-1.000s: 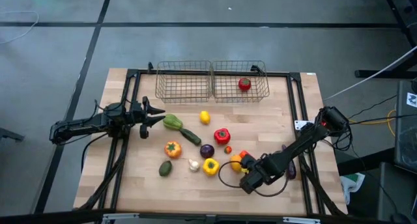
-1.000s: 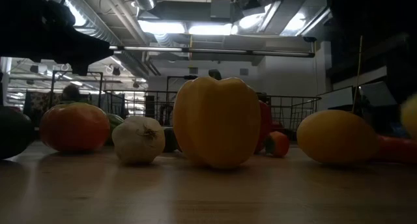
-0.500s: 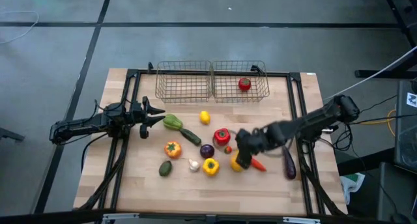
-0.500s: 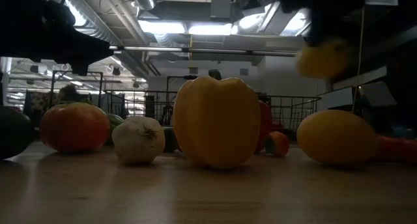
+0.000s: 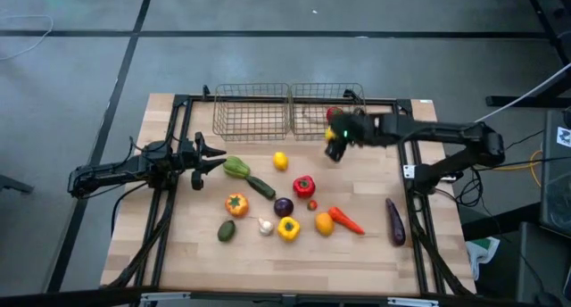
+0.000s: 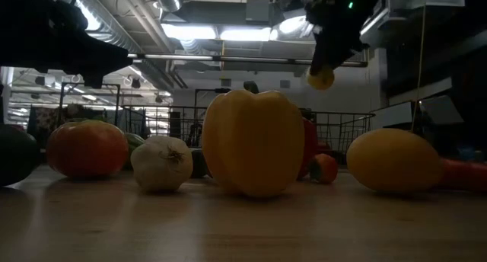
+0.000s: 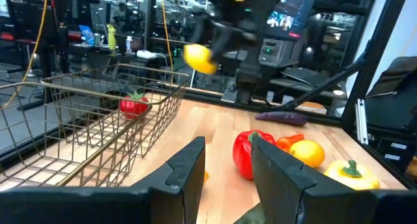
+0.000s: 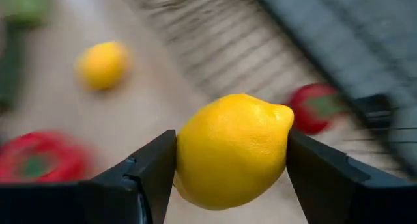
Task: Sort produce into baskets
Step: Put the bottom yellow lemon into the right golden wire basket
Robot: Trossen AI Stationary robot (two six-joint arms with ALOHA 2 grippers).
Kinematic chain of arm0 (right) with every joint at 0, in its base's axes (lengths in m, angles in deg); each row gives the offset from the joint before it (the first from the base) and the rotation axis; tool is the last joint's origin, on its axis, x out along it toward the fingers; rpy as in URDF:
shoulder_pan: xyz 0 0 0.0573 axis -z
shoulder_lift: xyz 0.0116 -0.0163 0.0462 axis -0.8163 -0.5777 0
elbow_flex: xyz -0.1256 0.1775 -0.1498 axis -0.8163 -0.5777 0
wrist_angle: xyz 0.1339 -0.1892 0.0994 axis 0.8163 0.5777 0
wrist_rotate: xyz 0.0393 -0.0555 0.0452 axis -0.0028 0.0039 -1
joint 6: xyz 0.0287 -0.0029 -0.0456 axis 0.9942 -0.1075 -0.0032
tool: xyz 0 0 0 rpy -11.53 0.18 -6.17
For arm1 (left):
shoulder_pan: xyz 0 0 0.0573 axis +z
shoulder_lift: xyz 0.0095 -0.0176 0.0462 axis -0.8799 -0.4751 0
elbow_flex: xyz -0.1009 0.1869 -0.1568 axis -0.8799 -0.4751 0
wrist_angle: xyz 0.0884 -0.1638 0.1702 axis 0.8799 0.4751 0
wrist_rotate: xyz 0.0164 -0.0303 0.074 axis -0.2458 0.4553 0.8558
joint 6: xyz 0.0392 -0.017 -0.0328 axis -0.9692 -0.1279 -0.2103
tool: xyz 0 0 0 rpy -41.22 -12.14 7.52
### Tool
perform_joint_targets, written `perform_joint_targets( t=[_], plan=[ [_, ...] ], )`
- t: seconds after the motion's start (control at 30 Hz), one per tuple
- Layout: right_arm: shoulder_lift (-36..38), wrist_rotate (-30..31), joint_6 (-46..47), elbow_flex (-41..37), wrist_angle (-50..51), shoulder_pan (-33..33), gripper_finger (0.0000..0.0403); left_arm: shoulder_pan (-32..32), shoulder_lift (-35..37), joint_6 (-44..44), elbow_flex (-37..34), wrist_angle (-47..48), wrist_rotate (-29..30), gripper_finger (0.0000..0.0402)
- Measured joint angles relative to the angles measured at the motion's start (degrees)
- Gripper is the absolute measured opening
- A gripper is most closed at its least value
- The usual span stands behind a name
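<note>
My right gripper is shut on a yellow lemon, in the air just in front of the right wire basket. The lemon also shows in the low view and the left wrist view. A red tomato lies in that basket. The left wire basket stands beside it. My left gripper is open and empty at the table's left, next to a green pepper. Several other pieces lie on the table's middle. My right gripper pinches the lemon's two opposite sides between its two fingers, across its middle. The fingers come from above, slanting down from the table's right. The lemon hangs below the gripper, lifted clear of the table and the basket.
On the table lie a second lemon, a red pepper, a cucumber, a purple onion, a yellow pepper, garlic, an avocado, a carrot and an eggplant.
My right gripper has risen from the table's near right part with the lemon and carried it toward the far edge, up to the front of the right basket. The lemon is now lifted clear, high above the table.
</note>
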Motion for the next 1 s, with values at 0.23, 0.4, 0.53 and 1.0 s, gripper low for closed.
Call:
perform_joint_targets(
  t=[0.23,0.4,0.53,1.0],
  plan=[
    [-1.10,3.76,-10.20,0.00,-4.41,13.40,0.0255,0.00,0.00,-0.02,-0.01,0.00,0.02,0.0121],
    [-2.36,-2.60,-11.92,0.00,-5.48,21.38,0.0255,0.00,0.00,-0.02,0.00,0.00,0.02,0.0121],
    [-4.36,-10.63,-12.00,0.00,-5.18,25.73,0.0255,-0.01,0.00,-0.04,-0.02,0.00,0.02,0.0121],
    [-14.82,-19.61,-16.47,0.00,-5.65,27.35,0.0255,0.00,0.00,-0.04,-0.02,0.00,0.04,0.0121]
  ],
)
